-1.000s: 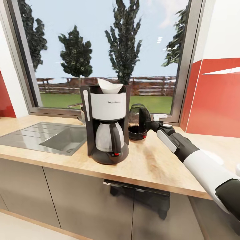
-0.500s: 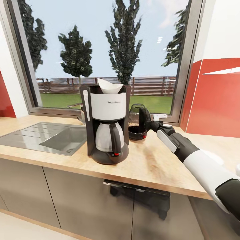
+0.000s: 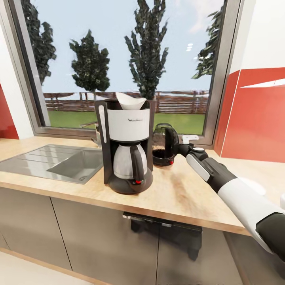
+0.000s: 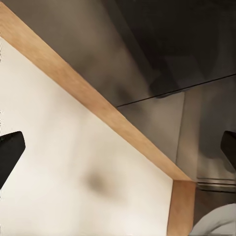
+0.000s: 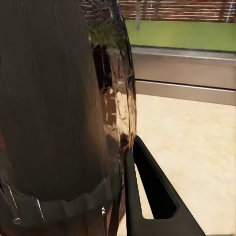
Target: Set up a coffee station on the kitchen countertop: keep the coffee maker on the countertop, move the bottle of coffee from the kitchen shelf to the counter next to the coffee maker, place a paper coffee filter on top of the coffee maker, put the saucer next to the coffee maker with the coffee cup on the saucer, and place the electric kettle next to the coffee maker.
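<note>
Coffee maker stands upright on the counter just right of the sink, w/ a white paper filter sitting in its top. Kettle is just behind and to the right of it, near the window sill, partly hidden by the maker's side. Right gripper is at the kettle's handle, but its fingertips are lost against the black handle, so can't tell if it's clamped or loose. In the right wrist view the kettle's dark glass is so close it's cut off, one finger right beside the body. Left wrist view: blurry wooden baseboard, white floor and cabinet fronts; the dark finger tips at the frame's sides are spread wide apart, holding nothing.
</note>
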You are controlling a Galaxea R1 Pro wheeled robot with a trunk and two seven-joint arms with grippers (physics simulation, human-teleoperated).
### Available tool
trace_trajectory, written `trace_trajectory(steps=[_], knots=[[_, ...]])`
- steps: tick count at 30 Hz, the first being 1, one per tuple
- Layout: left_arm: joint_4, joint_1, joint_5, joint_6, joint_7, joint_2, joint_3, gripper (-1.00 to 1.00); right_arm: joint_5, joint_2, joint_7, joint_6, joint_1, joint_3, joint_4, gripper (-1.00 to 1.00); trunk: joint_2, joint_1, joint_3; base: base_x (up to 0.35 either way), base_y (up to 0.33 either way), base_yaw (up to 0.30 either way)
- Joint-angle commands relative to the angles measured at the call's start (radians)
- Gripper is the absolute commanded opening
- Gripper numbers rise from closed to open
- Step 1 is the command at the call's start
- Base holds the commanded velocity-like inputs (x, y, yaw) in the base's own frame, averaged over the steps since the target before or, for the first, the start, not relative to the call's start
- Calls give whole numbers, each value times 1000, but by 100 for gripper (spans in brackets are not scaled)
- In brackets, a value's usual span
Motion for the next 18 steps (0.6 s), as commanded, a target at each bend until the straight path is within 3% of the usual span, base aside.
trace_trajectory(steps=[1,18], knots=[[1,-1,-8,-6,-2,0,9,100,-5,-1,-10,1,-2,5,-3,-100,-8,4,-4,0,0,0],[1,-1,-8,-5,-2,0,8,100,-5,-1,-10,1,-2,5,-2,-100,-50,27,-23,0,0,0]])
